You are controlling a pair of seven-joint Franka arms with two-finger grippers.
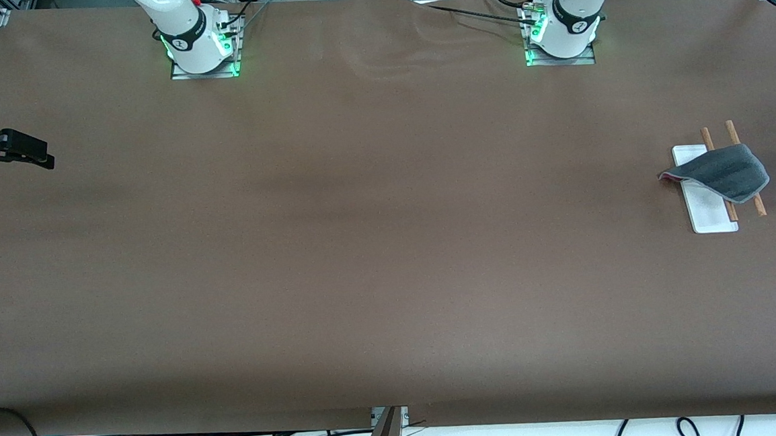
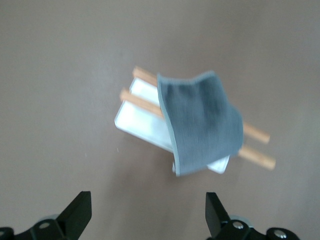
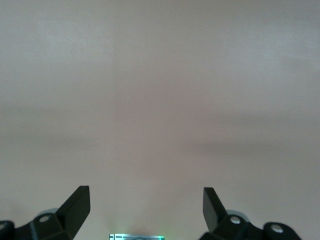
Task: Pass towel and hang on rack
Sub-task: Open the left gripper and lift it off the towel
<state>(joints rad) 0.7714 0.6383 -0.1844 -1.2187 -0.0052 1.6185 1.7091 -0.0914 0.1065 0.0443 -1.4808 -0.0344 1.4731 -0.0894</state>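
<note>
The towel [image 1: 722,170] hangs dark grey side up over the two brown rods of the rack [image 1: 711,215], near the left arm's end of the table. A thin pink-red strip shows at its lower edge. In the left wrist view the towel [image 2: 200,120] drapes across both rods, above the rack's white base [image 2: 135,115]. My left gripper [image 2: 147,200] is open and empty, high above the table beside the rack. My right gripper [image 3: 145,197] is open and empty over bare brown table. Only my right hand can be clearly made out in the front view.
The brown table cover [image 1: 363,246] spans the whole view. My black right gripper juts in at the right arm's end. The two arm bases [image 1: 202,47] [image 1: 562,32] glow green. Cables lie under the table's near edge.
</note>
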